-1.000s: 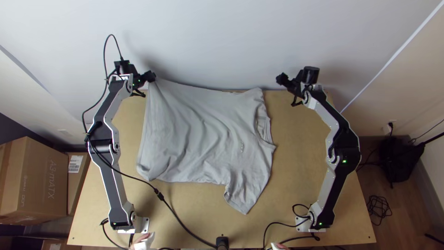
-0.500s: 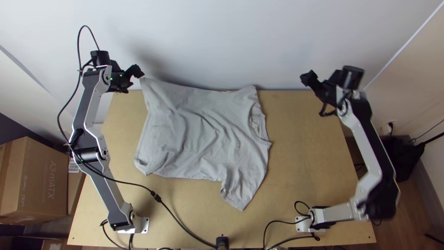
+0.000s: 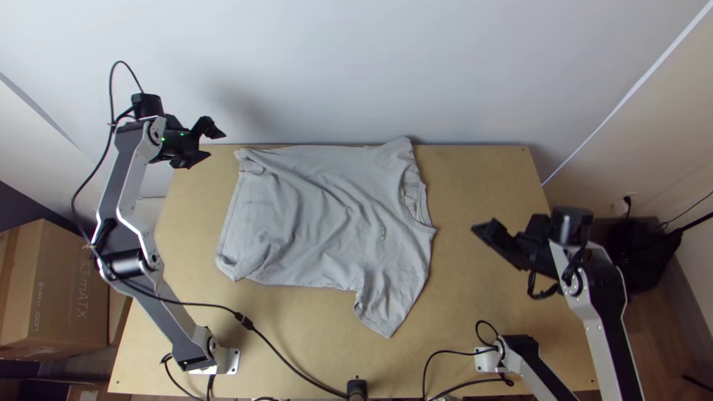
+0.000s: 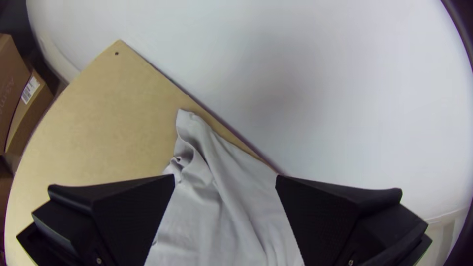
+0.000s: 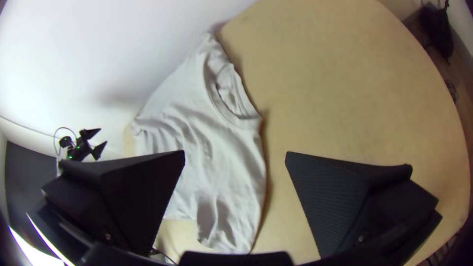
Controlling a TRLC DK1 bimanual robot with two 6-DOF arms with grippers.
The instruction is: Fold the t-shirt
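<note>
Light wooden table (image 3: 460,297), from where I stand, has a black cable (image 3: 286,354) trailing over its near edge toward seven o'clock. Nearer than the rest of the grey t-shirt (image 3: 319,223), one sleeve (image 3: 382,308) points to five. The right gripper (image 3: 488,235) hangs off toward three, fingers spread wide. Left of centre, the shirt lies spread and creased, neckline (image 3: 416,199) facing three, its ten o'clock corner rumpled. Just beside that corner, the left gripper (image 3: 217,145) has its fingers well parted. Behind rises a pale wall (image 3: 356,67).
</note>
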